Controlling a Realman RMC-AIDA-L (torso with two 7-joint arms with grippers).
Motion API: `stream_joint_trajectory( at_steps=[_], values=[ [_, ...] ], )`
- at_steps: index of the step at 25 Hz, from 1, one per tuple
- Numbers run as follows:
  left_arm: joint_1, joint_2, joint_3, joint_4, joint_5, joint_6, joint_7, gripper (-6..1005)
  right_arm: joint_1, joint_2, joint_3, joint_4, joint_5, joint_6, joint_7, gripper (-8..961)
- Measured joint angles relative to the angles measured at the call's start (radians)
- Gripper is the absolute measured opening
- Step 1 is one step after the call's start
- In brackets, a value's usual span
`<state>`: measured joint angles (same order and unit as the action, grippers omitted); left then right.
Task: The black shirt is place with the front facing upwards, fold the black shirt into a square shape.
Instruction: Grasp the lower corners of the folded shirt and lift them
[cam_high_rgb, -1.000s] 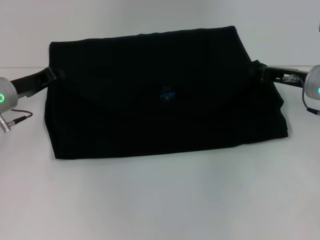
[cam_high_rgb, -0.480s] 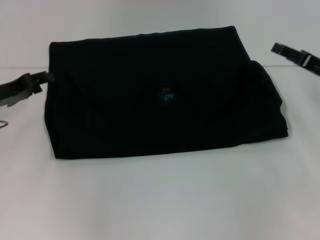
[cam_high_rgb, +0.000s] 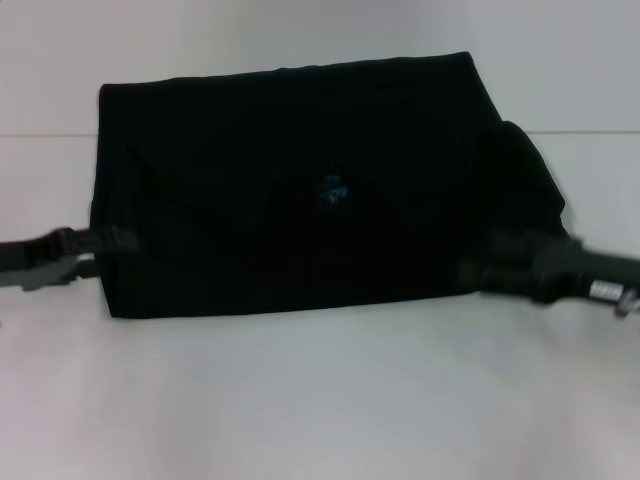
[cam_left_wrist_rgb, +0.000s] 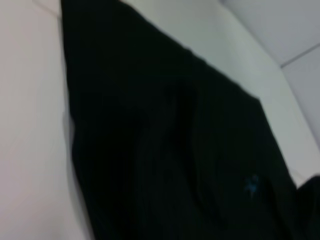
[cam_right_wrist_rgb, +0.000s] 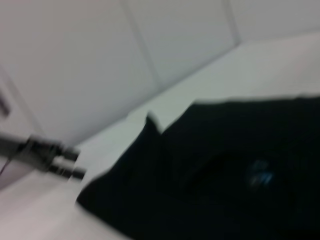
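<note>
The black shirt (cam_high_rgb: 300, 170) lies folded into a wide rectangle in the middle of the white table (cam_high_rgb: 320, 400). A small blue neck label (cam_high_rgb: 333, 190) shows near its centre. My left gripper (cam_high_rgb: 100, 252) is low at the shirt's near left corner, just above its edge. At the near right corner my right gripper (cam_high_rgb: 482, 272) reaches in over the cloth. The left wrist view is filled by the black shirt (cam_left_wrist_rgb: 165, 150) and its label (cam_left_wrist_rgb: 251, 185). The right wrist view shows the black shirt (cam_right_wrist_rgb: 225, 175), with the left gripper (cam_right_wrist_rgb: 55, 160) beyond its far end.
The white table runs on in front of the shirt and to both sides. A pale wall (cam_high_rgb: 300, 30) rises some way behind the shirt's far edge.
Both grippers have left the shirt's far side edges, swung outward, then come down toward me. They now sit at the shirt's near left and near right corners. The shirt itself has not shifted.
</note>
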<state>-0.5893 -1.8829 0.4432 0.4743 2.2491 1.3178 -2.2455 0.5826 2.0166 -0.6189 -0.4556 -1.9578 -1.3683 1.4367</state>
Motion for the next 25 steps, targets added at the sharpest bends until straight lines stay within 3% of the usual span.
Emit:
stream_joint_trajectory(
  at_steps=[4, 7, 15, 20, 25],
  values=[
    [-0.003, -0.025, 0.052, 0.007, 0.005, -0.022, 0.000, 908, 0.000, 0.027, -0.003, -0.004, -0.076, -0.002, -0.037, 930],
    [-0.003, -0.036, 0.081, 0.011, 0.006, -0.060, 0.001, 963, -0.001, 0.032, -0.006, 0.000, -0.091, -0.005, -0.051, 945],
    [-0.003, -0.041, 0.092, 0.012, 0.007, -0.081, 0.007, 961, -0.002, 0.039, -0.016, 0.002, -0.093, -0.010, -0.046, 945],
    [-0.007, -0.048, 0.161, 0.011, 0.007, -0.075, 0.006, 959, -0.004, 0.039, -0.016, 0.003, -0.093, -0.020, -0.044, 945],
    [-0.012, -0.057, 0.184, 0.019, 0.007, -0.101, 0.007, 832, -0.004, 0.037, -0.016, 0.003, -0.093, -0.039, -0.040, 944]
  ],
)
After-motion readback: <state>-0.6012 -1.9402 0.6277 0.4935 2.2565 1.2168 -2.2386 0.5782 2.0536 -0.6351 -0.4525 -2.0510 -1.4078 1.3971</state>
